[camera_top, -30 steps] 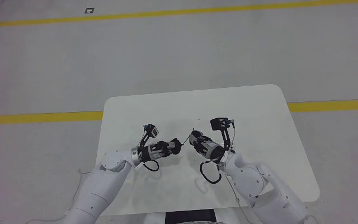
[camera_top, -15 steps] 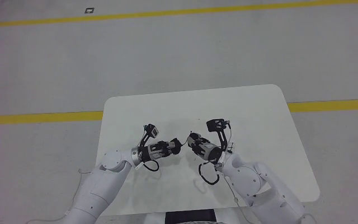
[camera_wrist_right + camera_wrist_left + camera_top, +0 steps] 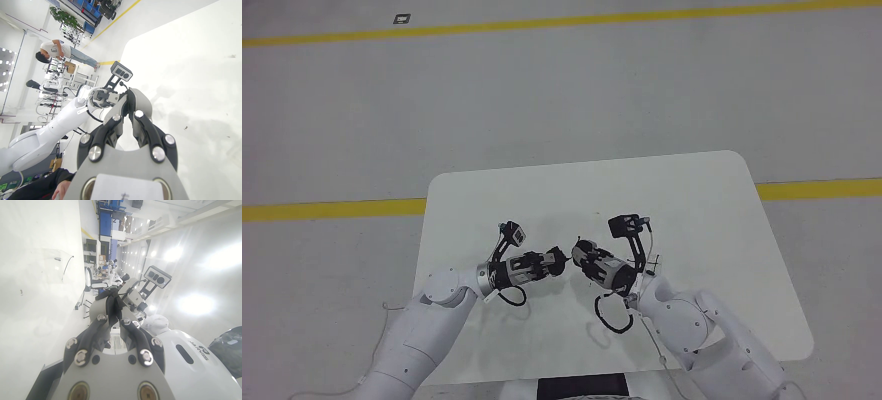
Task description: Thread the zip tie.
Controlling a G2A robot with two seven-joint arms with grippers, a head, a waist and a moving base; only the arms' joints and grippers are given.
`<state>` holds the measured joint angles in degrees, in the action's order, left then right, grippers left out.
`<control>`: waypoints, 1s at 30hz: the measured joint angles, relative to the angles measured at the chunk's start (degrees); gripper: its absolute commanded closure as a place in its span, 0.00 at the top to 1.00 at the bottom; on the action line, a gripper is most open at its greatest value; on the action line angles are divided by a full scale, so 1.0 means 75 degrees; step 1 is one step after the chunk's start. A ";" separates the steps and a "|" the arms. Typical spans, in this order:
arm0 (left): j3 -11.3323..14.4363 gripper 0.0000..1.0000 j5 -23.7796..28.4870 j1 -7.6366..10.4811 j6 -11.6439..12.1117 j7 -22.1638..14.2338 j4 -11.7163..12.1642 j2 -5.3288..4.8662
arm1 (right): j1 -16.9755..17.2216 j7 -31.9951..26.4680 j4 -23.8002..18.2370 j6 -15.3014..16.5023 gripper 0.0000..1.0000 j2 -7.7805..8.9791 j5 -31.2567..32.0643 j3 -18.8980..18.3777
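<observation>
Both grippers hang tip to tip over the middle of the white table. My left gripper is shut on one end of the thin black zip tie. In the left wrist view the tie's black end sticks out past the closed left gripper. My right gripper faces it from the other side, shut on the tie's other end. A thin black strand of the zip tie runs between the closed fingers of the right gripper. Where the two ends meet is hidden between the fingertips.
A clear plastic bag lies flat on the table, with a thin black strip along its edge. Small dark specks dot the tabletop. The table's edge is just beyond the left arm.
My right gripper has crept leftward toward the left gripper, closing the gap between the two tips. The left arm has stayed where it was.
</observation>
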<state>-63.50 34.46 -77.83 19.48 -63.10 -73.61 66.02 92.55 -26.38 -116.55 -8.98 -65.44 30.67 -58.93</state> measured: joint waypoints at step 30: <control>0.0000 0.00 0.0000 0.0000 0.0000 0.0000 0.0000 0.0000 | -0.0050 0.0104 0.0284 0.0229 0.00 -0.0070 -0.0584 0.0030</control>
<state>-63.50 34.46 -77.83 19.48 -63.10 -73.61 66.02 92.17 -25.60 -114.42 -7.26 -65.96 26.28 -58.70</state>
